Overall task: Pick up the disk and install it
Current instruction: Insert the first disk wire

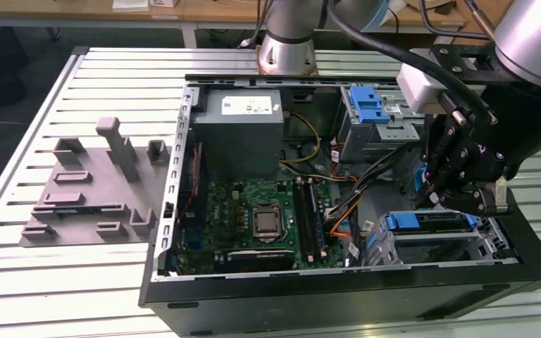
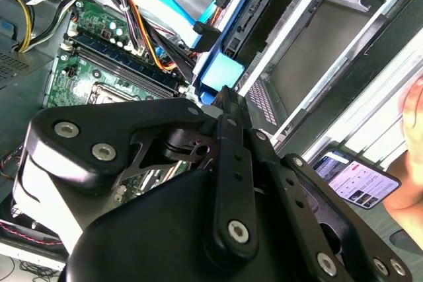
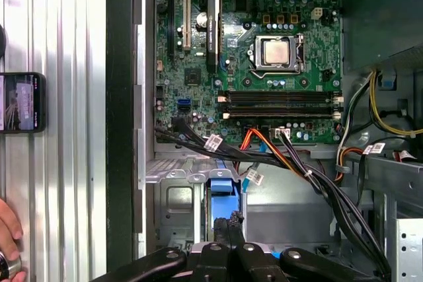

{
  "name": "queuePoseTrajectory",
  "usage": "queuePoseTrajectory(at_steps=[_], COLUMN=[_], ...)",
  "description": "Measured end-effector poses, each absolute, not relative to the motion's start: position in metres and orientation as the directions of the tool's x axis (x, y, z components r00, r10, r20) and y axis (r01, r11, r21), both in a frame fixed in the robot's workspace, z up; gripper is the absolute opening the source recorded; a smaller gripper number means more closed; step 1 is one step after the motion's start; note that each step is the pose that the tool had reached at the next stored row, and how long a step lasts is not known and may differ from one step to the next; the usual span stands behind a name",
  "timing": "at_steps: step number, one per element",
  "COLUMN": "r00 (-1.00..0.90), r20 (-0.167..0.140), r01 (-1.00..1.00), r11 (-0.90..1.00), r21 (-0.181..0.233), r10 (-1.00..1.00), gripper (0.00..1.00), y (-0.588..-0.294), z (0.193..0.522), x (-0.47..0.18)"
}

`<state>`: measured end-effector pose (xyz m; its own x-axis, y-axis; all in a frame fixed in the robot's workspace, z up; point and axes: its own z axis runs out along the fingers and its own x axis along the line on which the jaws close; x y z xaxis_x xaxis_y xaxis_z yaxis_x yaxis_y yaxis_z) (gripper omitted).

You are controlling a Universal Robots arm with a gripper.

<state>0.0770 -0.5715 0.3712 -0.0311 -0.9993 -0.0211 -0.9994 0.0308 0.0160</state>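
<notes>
The disk [image 1: 435, 222], silver in a blue carrier, stands on edge in the lower drive bay at the exterior view's right end of the open computer case [image 1: 346, 289]. My gripper [image 1: 444, 205] hangs just above and against it. In both wrist views the dark fingers stand close together with nothing between them. Their tips [image 3: 228, 226] meet the blue end of the disk [image 3: 221, 193]. The second wrist view shows my gripper [image 2: 221, 94] from behind its black linkage, with the disk's blue face [image 2: 225, 74] just past the tips.
The case holds a motherboard [image 1: 261, 218], a grey power supply [image 1: 242, 113], an upper cage with a blue latch [image 1: 369, 105] and cable bundles [image 3: 297, 163] beside the bay. A grey fixture [image 1: 92, 186] lies on the slatted table. A phone [image 3: 20, 102] and a hand [image 3: 6, 242] are outside the case.
</notes>
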Motion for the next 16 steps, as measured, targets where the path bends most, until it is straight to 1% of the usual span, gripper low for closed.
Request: queuePoseTrajectory(at_steps=[13, 14, 15, 16], r00=[-0.031, -0.031, -0.031, -0.031], r20=[-0.021, -0.021, -0.021, -0.021], r01=[-0.999, -0.999, -0.999, -0.999], r11=[0.031, 0.031, 0.031, 0.031], r21=[0.016, 0.016, 0.016, 0.016], r10=[-0.999, -0.999, -0.999, -0.999], gripper=[0.11, 0.17, 0.17, 0.23], y=[-0.564, -0.563, -0.562, -0.561], z=[0.370, 0.370, 0.370, 0.370], x=[0.117, 0.120, 0.122, 0.124])
